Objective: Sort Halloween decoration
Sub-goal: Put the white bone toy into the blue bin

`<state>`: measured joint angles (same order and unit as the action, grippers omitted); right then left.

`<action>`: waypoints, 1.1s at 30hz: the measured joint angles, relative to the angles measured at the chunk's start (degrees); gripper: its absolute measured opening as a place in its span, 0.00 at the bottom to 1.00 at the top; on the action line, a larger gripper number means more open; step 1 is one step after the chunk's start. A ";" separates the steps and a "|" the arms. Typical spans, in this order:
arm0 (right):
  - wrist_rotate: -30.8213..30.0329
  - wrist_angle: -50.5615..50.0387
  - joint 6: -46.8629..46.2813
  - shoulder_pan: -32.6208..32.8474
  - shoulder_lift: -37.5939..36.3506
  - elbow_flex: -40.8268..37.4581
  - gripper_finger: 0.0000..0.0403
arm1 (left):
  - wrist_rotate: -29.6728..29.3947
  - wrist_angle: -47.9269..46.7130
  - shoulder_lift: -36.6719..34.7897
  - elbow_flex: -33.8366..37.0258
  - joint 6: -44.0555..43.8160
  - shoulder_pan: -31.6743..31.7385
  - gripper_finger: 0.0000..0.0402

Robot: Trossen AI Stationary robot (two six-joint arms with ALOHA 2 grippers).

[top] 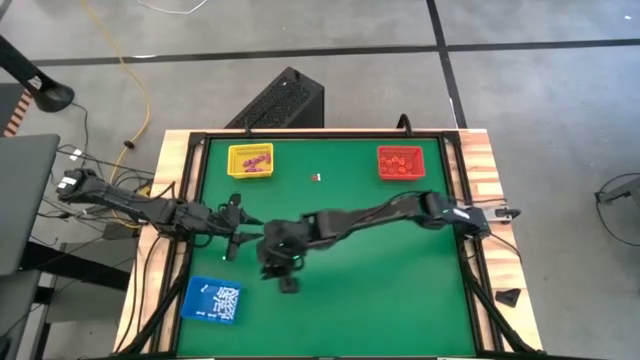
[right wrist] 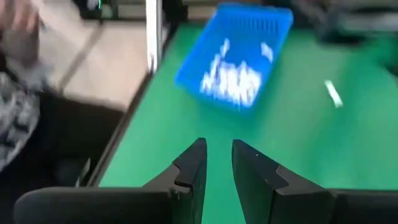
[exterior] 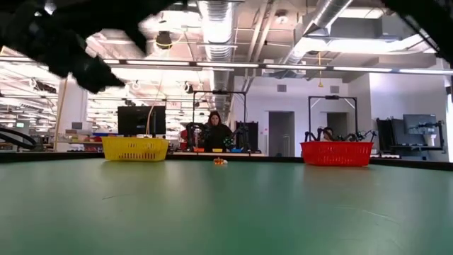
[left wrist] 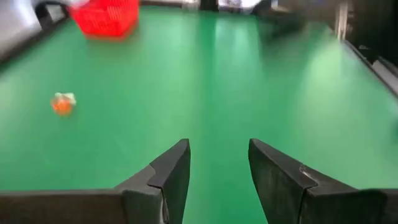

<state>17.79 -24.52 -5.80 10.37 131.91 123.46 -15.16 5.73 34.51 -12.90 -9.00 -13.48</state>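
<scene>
- Green felt covers the table (top: 400, 290), which is framed by a dark rim and wooden edges.
- Three trays are seen on it: a yellow tray (top: 250, 160) and a red tray (top: 400, 161) at the far side, and a blue tray (top: 213, 299) at the near left corner.
- Purple-pink trinkets (top: 256, 161) are held in the yellow tray, orange-red trinkets (top: 401, 160) in the red tray, and white stick-like trinkets (top: 226, 299) in the blue tray.
- One small orange and white trinket (top: 316, 177) is left loose on the felt between the yellow and red trays.
- One white stick (right wrist: 333, 93) is seen loose on the felt beside the blue tray, in the right wrist view only.
- The left gripper (left wrist: 219, 171) is held over the felt at the left-centre, its fingers spread apart with nothing between them.
- The right gripper (right wrist: 217, 163) is reached across to the left-centre, facing the blue tray; its fingers are parted by a narrow gap and nothing is gripped.
</scene>
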 joint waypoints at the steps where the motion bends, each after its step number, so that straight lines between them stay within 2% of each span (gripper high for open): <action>1: -0.43 -5.96 1.33 0.16 -2.19 0.07 0.27 | 0.02 -0.89 0.26 0.01 -1.23 -0.35 0.38; 4: -5.55 -21.67 2.85 1.69 -7.26 0.22 0.27 | 0.12 -5.06 0.16 -0.45 -9.46 -1.61 0.38; 8: -17.44 -35.81 2.39 5.74 -11.69 -0.65 0.27 | 0.76 -18.07 2.15 -4.90 -14.57 -3.54 0.38; 10: -23.33 -37.54 1.85 7.84 -15.49 -3.76 0.27 | -0.43 -23.37 3.77 -11.00 -14.77 -4.02 0.38; 13: -30.01 -35.80 -1.45 10.03 -22.79 -12.99 0.27 | -0.57 -38.66 8.79 -19.10 -17.70 -4.27 0.38; 16: -33.61 -25.86 -4.37 11.15 -31.01 -28.25 0.27 | 1.60 -49.42 14.55 -23.52 -22.97 -4.44 0.38; 18: -34.56 -16.28 -5.15 11.65 -37.69 -40.81 0.27 | 5.99 -51.99 18.09 -23.92 -25.04 -4.73 0.38; 20: -34.68 -3.21 -5.20 11.78 -44.86 -53.37 0.27 | 10.01 -51.74 21.65 -23.36 -26.27 -5.41 0.38; 23: -34.58 18.74 -3.00 10.79 -54.68 -71.33 0.27 | 11.75 -53.18 26.13 -23.31 -27.72 -6.34 0.38; 27: -34.69 43.74 1.15 7.23 -64.62 -89.18 0.27 | 13.14 -54.85 29.85 -23.31 -31.01 -7.72 0.38; 29: -34.58 48.98 1.15 5.09 -69.19 -94.44 0.27 | 14.78 -54.49 30.27 -23.33 -31.86 -8.41 0.38; 33: -34.20 45.58 -2.49 1.44 -78.30 -100.13 0.27 | 13.30 -54.78 30.34 -23.37 -32.52 -9.76 0.38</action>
<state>-16.40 21.05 -8.30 11.81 53.61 23.32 -1.87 -49.04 64.85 -36.27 -41.52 -23.24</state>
